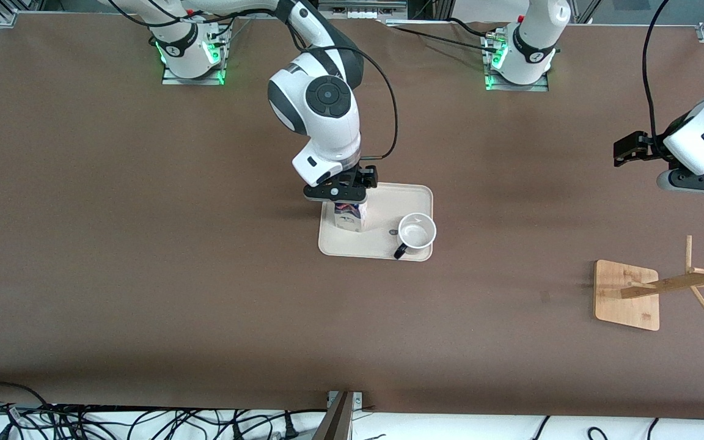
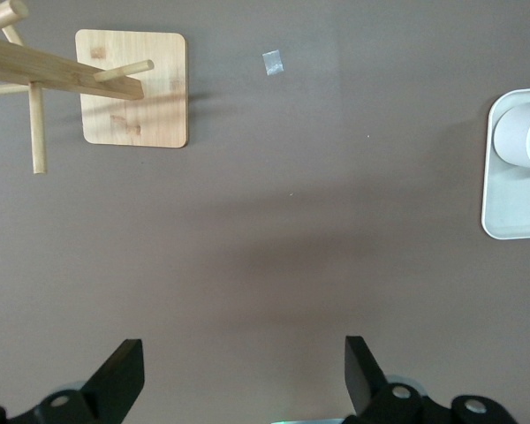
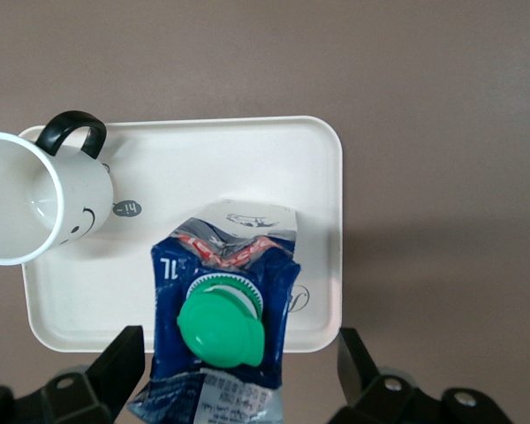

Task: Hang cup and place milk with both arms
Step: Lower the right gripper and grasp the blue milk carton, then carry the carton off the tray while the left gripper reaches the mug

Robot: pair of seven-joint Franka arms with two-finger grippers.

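Note:
The milk (image 1: 349, 215) stands upright on a cream tray (image 1: 407, 192) in the middle of the table; its green cap shows in the right wrist view (image 3: 221, 327). My right gripper (image 1: 343, 194) is down over the carton, open, with one finger on each side of it and a gap on both sides. The white cup (image 1: 417, 233) stands upright on the same tray, beside the milk toward the left arm's end, its black handle toward the front camera; its smiley face shows in the right wrist view (image 3: 49, 199). My left gripper (image 1: 625, 151) is open and empty in the air near the left arm's end of the table.
A wooden cup rack (image 1: 627, 293) with a square base and pegs stands near the left arm's end, nearer the front camera than the left gripper; it also shows in the left wrist view (image 2: 132, 88). A small tape mark (image 1: 545, 297) lies on the brown table.

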